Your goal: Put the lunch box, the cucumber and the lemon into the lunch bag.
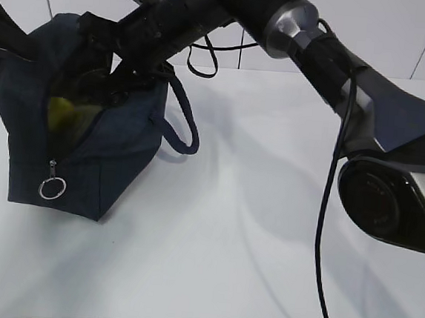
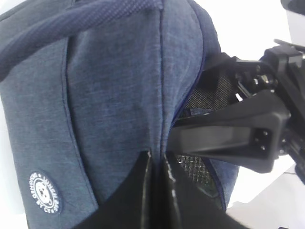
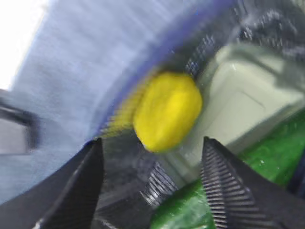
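Observation:
The navy lunch bag [image 1: 108, 157] stands at the left of the table with its top open. My right gripper [image 3: 152, 143] reaches down into it, jaws open and empty. Just past its fingertips lies the yellow lemon [image 3: 167, 109], blurred and apart from both fingers; it also shows as a yellow patch through the opening [image 1: 59, 110]. Beside it in the bag are the sage-lidded lunch box [image 3: 243, 100] and the green cucumber [image 3: 271, 152]. My left gripper [image 2: 157, 155] is shut on the fabric edge of the lunch bag [image 2: 109, 95], next to the opening.
The zipper's silver ring pull [image 1: 52, 187] hangs at the bag's front. One loop handle [image 1: 186, 119] droops to the right. The right arm [image 1: 319, 49] crosses above the white table [image 1: 229, 227], its cable trailing down. In the left wrist view the right arm [image 2: 228, 138] fills the bag's mouth.

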Tool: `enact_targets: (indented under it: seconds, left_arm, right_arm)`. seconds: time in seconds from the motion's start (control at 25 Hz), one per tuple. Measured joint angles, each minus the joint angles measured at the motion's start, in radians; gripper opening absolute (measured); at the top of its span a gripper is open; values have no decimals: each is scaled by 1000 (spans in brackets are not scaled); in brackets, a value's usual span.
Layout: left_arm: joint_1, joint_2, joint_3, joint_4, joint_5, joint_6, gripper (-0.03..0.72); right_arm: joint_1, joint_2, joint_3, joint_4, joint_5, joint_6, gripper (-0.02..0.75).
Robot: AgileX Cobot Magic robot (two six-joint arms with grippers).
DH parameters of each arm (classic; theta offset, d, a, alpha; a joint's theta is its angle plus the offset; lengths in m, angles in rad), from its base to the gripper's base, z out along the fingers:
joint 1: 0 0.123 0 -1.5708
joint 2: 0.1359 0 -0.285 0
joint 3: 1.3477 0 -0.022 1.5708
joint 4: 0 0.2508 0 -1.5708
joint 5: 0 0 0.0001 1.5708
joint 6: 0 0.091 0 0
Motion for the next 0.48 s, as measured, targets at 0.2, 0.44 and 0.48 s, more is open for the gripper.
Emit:
enact_targets:
  seconds: [0.2, 0.44, 0.48]
  left_arm:
    - [0, 0, 0, 9, 0, 0, -10]
    - [0, 0, 0, 49, 0, 0, -10]
    - [0, 0, 0, 54, 0, 0, -10]
  right_arm:
    - [0, 0, -10, 0, 0, 0, 513]
    - [0, -13, -94, 0, 2, -2, 514]
    - [0, -19, -111, 0, 2, -2, 514]
